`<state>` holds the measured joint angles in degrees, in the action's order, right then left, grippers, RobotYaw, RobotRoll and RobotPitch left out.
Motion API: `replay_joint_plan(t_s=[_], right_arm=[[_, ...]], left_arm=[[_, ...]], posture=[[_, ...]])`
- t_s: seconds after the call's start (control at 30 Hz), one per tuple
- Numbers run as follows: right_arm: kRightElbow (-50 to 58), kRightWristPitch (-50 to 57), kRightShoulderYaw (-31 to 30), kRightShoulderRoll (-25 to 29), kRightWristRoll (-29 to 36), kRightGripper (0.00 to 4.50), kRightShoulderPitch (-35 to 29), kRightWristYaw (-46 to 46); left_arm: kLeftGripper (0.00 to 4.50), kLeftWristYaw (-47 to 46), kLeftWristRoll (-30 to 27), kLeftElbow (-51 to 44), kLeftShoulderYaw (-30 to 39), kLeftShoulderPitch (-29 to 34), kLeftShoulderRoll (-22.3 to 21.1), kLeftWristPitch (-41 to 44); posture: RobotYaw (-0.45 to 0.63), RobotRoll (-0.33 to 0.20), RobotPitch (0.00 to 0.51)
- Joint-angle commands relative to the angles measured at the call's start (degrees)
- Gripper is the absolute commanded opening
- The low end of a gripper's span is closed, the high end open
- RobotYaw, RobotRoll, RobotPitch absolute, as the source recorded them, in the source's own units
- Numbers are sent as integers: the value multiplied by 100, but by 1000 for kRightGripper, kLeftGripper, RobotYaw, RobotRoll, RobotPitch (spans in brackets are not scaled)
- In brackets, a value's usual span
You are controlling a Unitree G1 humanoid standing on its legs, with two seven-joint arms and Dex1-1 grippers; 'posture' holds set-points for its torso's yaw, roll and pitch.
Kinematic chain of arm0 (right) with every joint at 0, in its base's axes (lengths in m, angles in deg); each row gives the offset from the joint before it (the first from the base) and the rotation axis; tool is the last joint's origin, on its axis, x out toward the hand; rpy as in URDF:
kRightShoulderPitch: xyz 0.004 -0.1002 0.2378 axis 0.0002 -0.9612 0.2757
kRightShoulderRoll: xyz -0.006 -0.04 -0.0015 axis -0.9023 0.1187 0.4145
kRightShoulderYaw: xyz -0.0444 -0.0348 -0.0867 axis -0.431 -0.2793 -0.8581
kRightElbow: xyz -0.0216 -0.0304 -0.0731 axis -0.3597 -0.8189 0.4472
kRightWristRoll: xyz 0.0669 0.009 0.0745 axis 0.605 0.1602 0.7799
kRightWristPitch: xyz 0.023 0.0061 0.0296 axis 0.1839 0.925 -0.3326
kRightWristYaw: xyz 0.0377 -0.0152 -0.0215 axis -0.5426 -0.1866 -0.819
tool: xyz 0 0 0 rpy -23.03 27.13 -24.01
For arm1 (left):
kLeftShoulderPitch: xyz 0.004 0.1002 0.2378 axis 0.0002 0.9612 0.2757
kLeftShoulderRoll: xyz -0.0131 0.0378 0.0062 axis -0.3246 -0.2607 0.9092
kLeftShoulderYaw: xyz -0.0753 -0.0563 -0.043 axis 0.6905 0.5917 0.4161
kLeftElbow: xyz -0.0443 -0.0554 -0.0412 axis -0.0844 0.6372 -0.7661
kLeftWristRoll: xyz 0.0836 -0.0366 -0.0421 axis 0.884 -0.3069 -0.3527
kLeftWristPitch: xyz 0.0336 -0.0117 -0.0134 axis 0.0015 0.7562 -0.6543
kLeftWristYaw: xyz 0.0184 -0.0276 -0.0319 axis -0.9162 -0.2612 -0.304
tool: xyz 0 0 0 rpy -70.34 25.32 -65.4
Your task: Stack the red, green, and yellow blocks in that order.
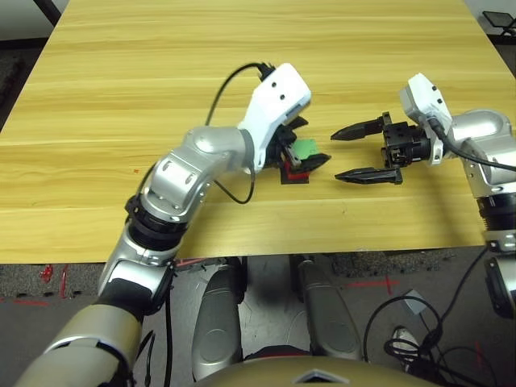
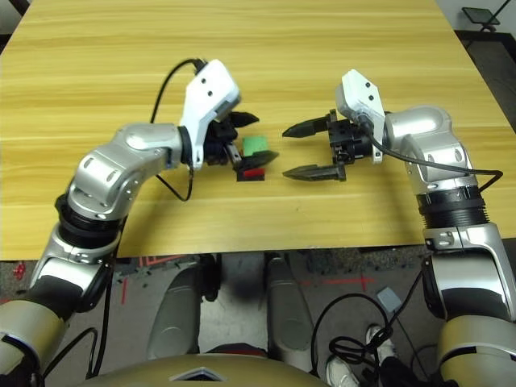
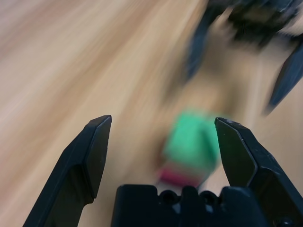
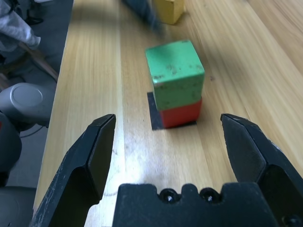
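Here the left gripper stands with its two black fingers spread wide and nothing held between them. The green block sits between and just beyond those fingertips, free of both, and in the left wrist view there is clear space only on the left side of it. It rests squarely on top of the red block, which peeks out under it as a low red band. The red block in turn stands on a flat black square patch on the wooden table.

Across from that stack, the right gripper points toward it from the opposite side, its fingers likewise parted wide and empty. From its wrist view the two-block stack lies straight ahead, centred in the gap between the fingers but well short of touching either one; the fingertips stop near the stack, not around it.

The yellow block lies on the table farther beyond the stack as seen from the right gripper, apart from the green and red blocks, close to the left gripper's dark finger.
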<state>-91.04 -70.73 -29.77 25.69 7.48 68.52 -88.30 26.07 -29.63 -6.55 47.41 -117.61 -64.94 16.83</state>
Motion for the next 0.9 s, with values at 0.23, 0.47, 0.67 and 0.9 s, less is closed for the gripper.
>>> replay_joint_plan(t_s=[0.23, 0.47, 0.67, 0.9], right_arm=[[-271, -126, -7, -71, -45, 4500, 165, -105], [-421, -176, -54, -144, -91, 4500, 322, -185], [-363, -139, -56, -149, -82, 4500, 295, -202], [-349, -127, -41, -137, -87, 4500, 286, -194]], left_arm=[[4445, 227, -20, -251, 530, 1160, -1886, 614], [4445, -390, 5, -238, 702, 1868, -1559, 609], [4445, -694, 125, 75, 668, 1927, -1231, 391], [4445, -855, 188, 290, 559, 1829, -969, 298]], posture=[[145, 9, 292], [149, -2, 289], [143, -9, 289], [136, -10, 288]])
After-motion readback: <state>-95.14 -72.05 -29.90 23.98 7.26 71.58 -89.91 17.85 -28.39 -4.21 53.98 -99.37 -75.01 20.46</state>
